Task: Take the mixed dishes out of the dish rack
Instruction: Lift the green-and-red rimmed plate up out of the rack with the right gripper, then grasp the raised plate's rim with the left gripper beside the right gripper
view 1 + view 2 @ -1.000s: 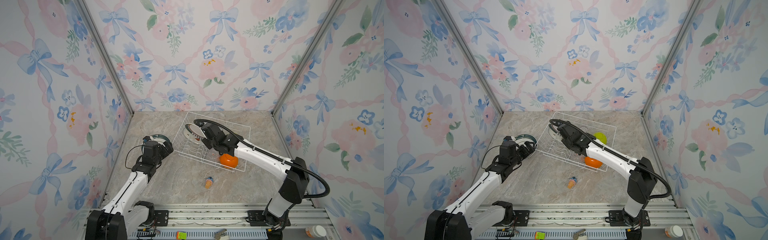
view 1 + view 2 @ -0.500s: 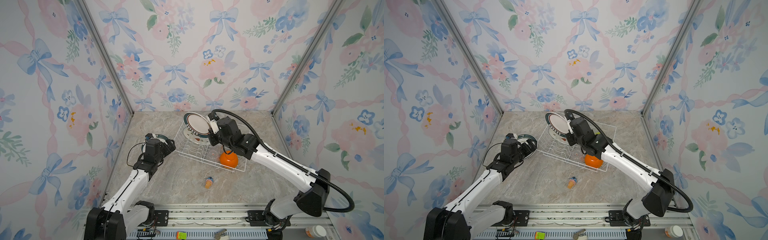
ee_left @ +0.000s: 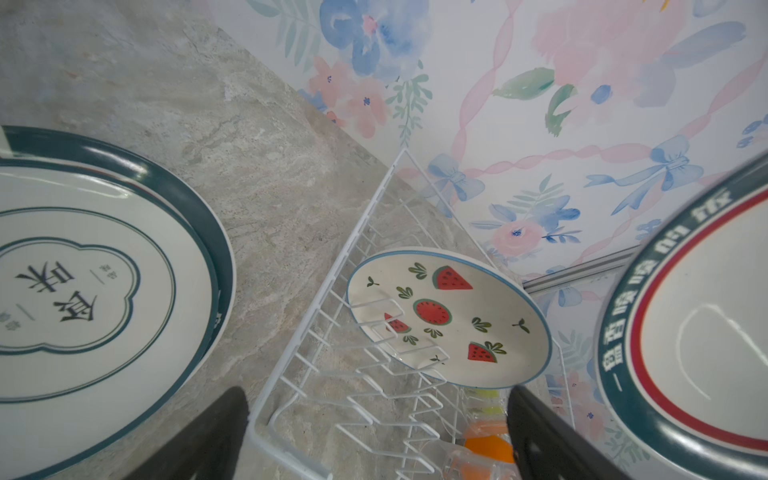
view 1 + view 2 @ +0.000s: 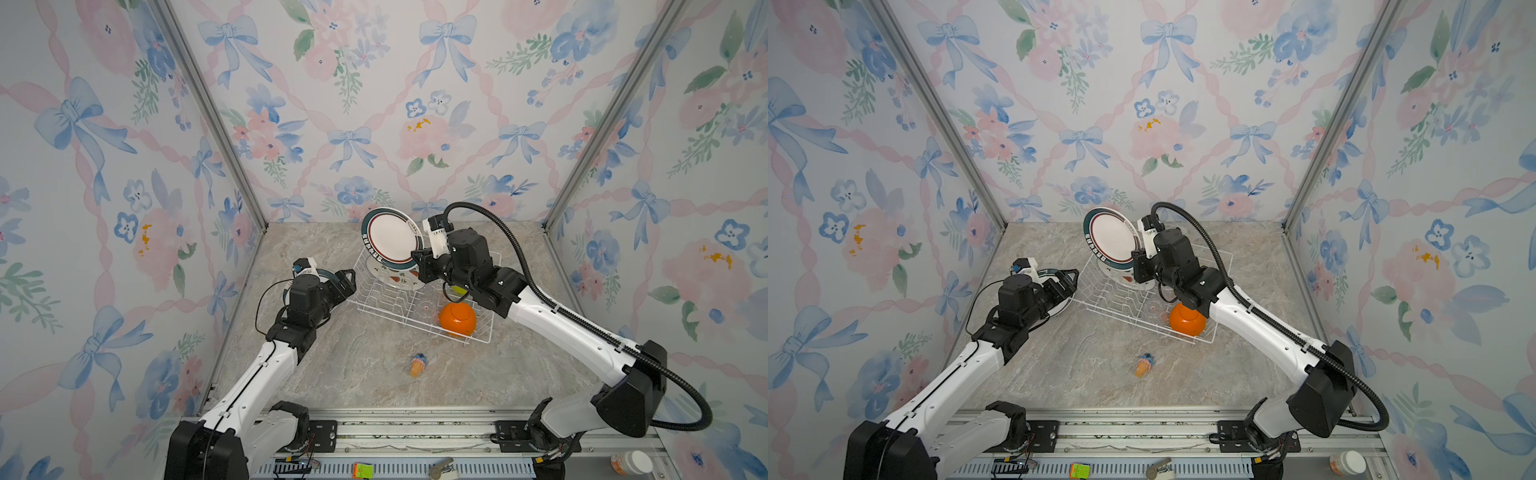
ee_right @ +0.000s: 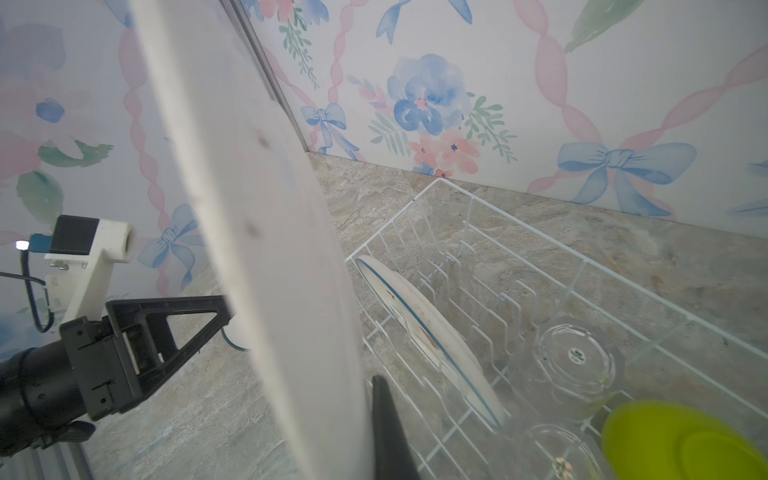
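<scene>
Dark-rimmed plate (image 4: pixel 1112 237) in right gripper (image 4: pixel 1136 260), apparently above dish rack (image 4: pixel 1121 301)

The grey marbled bench (image 4: pixel 365 390) carries the white wire dish rack (image 4: pixel 386 297) toward the back, a stack of green-rimmed plates (image 3: pixel 104 291) lying flat just left of it, and a small orange-and-blue toy (image 4: pixel 417 365) nearer the front, well apart

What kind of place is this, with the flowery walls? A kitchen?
Likely a small test booth dressed like a kitchen counter, not a real kitchen: flowery wall panels on metal posts, robot arms, left and right, on a rail, and a dish rack on a marble-look table.
</scene>
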Controlling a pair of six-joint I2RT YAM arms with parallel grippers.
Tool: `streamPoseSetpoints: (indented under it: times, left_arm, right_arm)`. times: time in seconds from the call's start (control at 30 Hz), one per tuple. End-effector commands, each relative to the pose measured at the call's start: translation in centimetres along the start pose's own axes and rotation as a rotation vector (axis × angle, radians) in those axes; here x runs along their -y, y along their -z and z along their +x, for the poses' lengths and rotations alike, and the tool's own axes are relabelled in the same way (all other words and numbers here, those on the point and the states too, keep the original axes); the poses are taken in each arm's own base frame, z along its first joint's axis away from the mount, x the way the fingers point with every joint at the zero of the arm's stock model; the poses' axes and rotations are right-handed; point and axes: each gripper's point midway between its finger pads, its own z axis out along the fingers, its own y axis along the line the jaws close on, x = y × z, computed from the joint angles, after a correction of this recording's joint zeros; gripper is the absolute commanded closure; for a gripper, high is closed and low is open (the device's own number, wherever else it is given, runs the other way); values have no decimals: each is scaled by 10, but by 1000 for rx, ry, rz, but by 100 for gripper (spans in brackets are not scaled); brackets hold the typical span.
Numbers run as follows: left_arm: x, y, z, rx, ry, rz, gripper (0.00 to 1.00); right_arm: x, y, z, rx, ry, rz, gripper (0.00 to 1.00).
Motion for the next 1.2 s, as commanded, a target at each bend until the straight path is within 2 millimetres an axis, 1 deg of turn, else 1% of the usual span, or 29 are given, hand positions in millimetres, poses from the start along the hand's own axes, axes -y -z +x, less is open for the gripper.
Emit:
streamPoseSetpoints:
  times: [0.0, 0.2, 0.33, 0.6, 0.87, 1.17]
  left_arm:
    - [32, 7, -25, 78, -9, 107, 2]
    - [42, 7, -32, 98, -7, 140, 2]
    - [45, 7, -35, 111, -9, 152, 2]
    - [48, 6, -37, 131, 0, 181, 2]
    - [55, -3, -34, 119, 29, 211, 2]
    - [71, -10, -38, 152, 50, 285, 2]
  right_arm:
    - [-15, 0, -21, 89, -82, -93, 100]
    - [-26, -9, -21, 74, -128, -152, 100]
    - [-31, -10, -24, 73, -140, -177, 100]
    - [-36, -13, -25, 66, -153, -197, 100]
    - [-40, -16, -30, 62, -161, -213, 100]
    - [-43, -22, -43, 112, -224, -236, 100]
